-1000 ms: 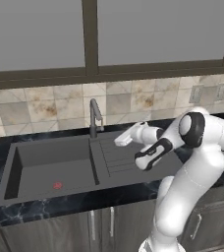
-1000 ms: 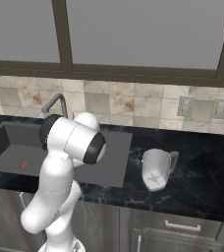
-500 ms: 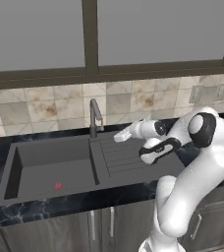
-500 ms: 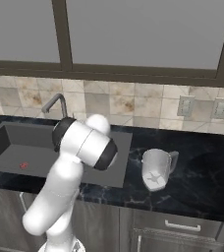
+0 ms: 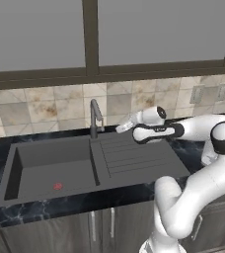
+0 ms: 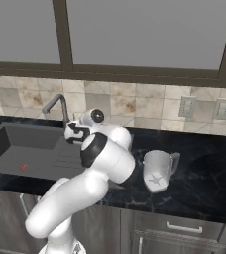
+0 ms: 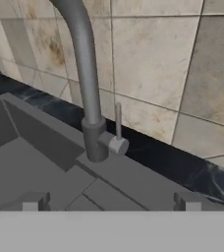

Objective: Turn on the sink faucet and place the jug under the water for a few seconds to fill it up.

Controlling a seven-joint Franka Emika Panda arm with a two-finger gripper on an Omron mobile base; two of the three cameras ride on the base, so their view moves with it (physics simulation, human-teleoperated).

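The faucet (image 7: pixel 87 83) stands upright at the back rim of the sink (image 5: pixel 50 168), where the deep basin meets the ribbed drainboard, so its spout reaches over the basin. Its thin lever (image 7: pixel 118 123) sticks straight up from a small knob at the stem's 3 o'clock in the hand view, and no water is running, so the tap looks to be off. Your gripper (image 7: pixel 109 201) hovers over the drainboard facing that lever, jaws spread wide and holding nothing, likely lined up to push it. The tiled wall (image 7: pixel 153 59) sits close behind the stem at 12 o'clock, leaving little room past the lever; there is open space toward you at 6 o'clock and over the basin at 9 o'clock. The jug (image 6: pixel 158 170) stands upright on the dark counter (image 6: pixel 209 178), well apart from the sink at its 3 o'clock.
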